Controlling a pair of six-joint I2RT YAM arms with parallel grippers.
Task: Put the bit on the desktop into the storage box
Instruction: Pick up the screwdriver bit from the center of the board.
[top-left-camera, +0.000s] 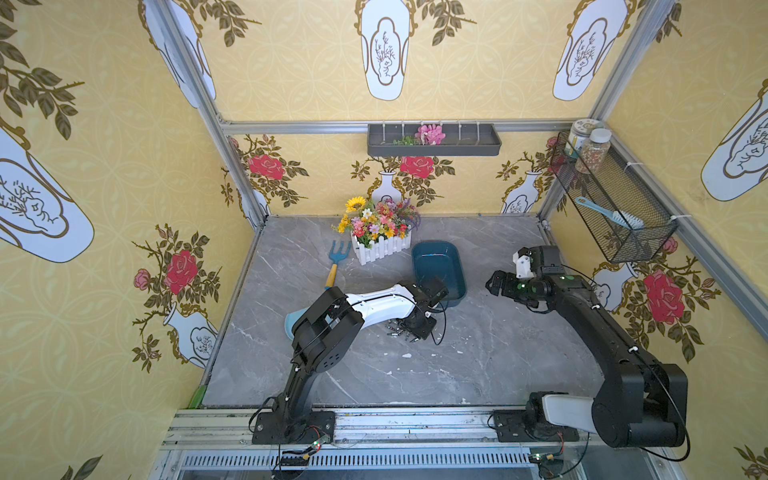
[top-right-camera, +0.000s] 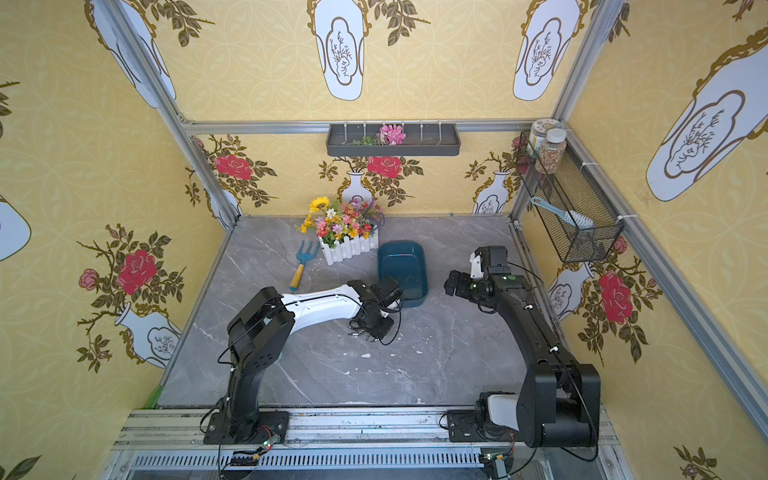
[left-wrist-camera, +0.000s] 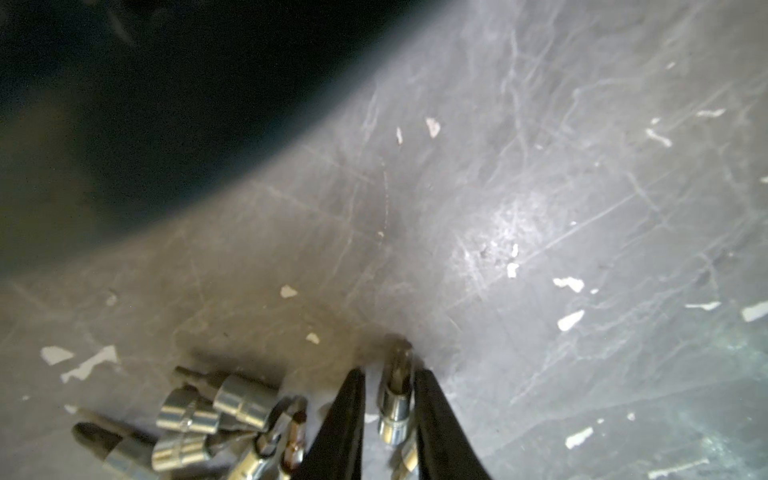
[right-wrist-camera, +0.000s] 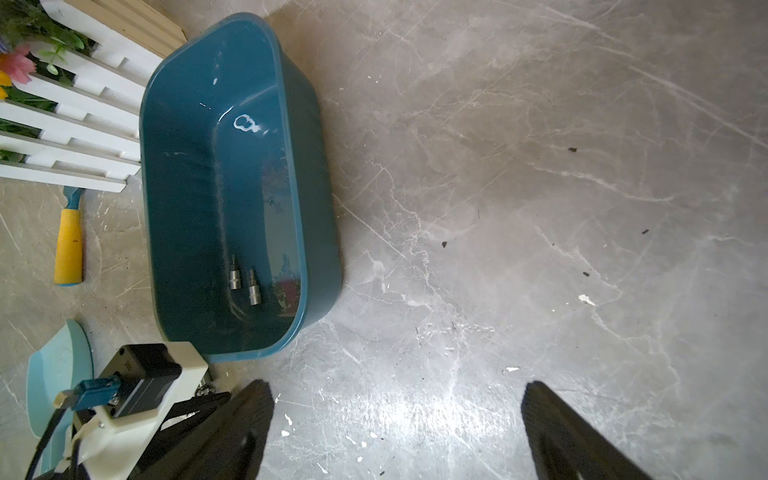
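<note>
The left claw (left-wrist-camera: 388, 372) sits low on the surface (left-wrist-camera: 540, 187), its two black, tapering fingers (left-wrist-camera: 345, 415) set narrow astride one bit (left-wrist-camera: 397, 405). This is a short, shiny steel socket with a thinner dark tip, lying flat on the slab. It is close against one finger with a slim gap to the other, so it is not yet clamped. Just beside the claw lies a pile (left-wrist-camera: 208, 415) of like bits, chrome cylinders heaped crosswise. Beyond the fingertips the box (left-wrist-camera: 145, 104) shows as a dark, blurred curve. The surface is grey, marble-veined, scratched and dotted with white flecks (left-wrist-camera: 569, 320). The right claw (right-wrist-camera: 397, 388) hovers well apart from the left one, its ribbed black fingers spread wide and holding nothing. Ahead of it and off to one side, the glossy teal box, oblong with rounded corners, holds two bits (right-wrist-camera: 235, 277) on its floor.
</note>
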